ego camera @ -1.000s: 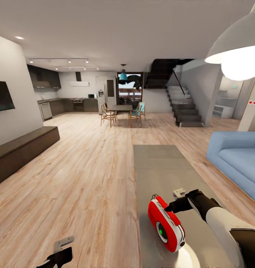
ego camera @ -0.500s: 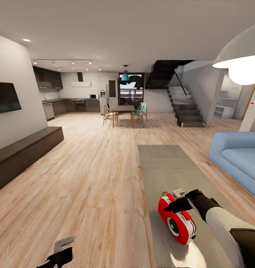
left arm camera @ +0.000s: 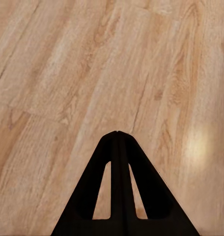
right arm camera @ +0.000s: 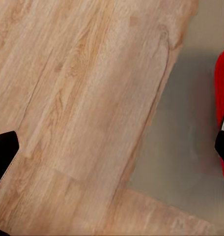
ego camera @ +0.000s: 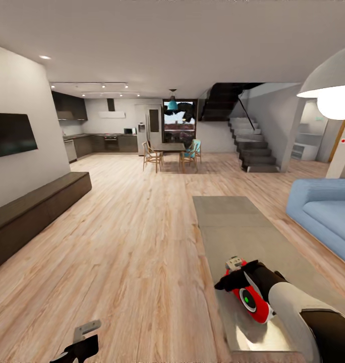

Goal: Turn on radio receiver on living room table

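Observation:
The red radio receiver (ego camera: 254,301) lies tilted near the front of the grey coffee table (ego camera: 233,222), and its round dial glows green. My right gripper (ego camera: 230,280) is over the radio's top left side, one black finger across its upper edge. In the right wrist view this gripper (right arm camera: 114,147) is open, its fingers far apart, with the radio (right arm camera: 223,83) at one finger and the table (right arm camera: 190,123) below. My left gripper (ego camera: 77,348) hangs low over the wood floor. The left wrist view shows that gripper (left arm camera: 117,135) shut and empty.
A light blue sofa (ego camera: 326,212) stands right of the table under a white pendant lamp (ego camera: 331,88). A long dark bench (ego camera: 36,206) runs along the left wall below a TV. A dining table with chairs (ego camera: 170,151), a kitchen and stairs are far back.
The camera has shifted, sliding the whole scene rightward. The radio has stayed in place on the table under my right gripper. Its green dial is still in view.

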Motion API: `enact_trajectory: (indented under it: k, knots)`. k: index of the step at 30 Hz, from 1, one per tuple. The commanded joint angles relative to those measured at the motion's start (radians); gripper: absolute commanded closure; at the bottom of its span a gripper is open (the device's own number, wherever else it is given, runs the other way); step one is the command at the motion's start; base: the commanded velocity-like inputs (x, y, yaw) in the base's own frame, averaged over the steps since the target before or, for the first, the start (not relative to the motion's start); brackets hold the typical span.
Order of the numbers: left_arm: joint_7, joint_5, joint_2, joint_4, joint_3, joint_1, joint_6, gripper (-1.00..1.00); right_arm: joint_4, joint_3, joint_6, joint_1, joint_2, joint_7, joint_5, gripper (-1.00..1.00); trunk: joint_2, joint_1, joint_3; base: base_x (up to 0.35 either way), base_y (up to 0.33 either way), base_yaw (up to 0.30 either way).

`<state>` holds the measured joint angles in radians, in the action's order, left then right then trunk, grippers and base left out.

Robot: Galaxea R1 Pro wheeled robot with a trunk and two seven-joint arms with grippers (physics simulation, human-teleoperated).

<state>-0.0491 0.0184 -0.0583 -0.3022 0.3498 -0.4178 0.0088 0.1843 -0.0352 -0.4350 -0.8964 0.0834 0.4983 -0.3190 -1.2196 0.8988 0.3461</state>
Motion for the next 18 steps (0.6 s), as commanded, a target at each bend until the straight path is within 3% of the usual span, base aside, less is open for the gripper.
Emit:
enact_trajectory:
  k: [1,6,14,18]
  knots:
    - [0.000,0.000,0.000,0.000,0.000,0.000,0.000,1.00,-0.013,0.000,0.008,0.000,-0.014,-0.017,-0.001,-1.00,0.007,-0.004,-0.003,-0.129,0.262,0.000]
    - [0.000,0.000,0.001,0.001,0.000,0.000,-0.001,1.00,-0.093,-0.001,0.099,0.001,-0.064,-0.112,-0.002,-1.00,0.042,-0.023,-0.019,-0.129,0.261,0.000]
    - [0.000,0.000,0.001,0.002,0.000,0.001,-0.001,1.00,-0.185,-0.002,0.136,0.008,-0.118,-0.186,-0.011,-1.00,0.098,-0.054,-0.044,-0.129,0.261,0.000]
    - [0.002,0.001,-0.003,0.002,0.000,0.000,-0.001,1.00,-0.250,-0.001,0.263,0.035,-0.130,-0.254,-0.037,-1.00,0.126,-0.069,-0.057,-0.130,0.261,0.000]
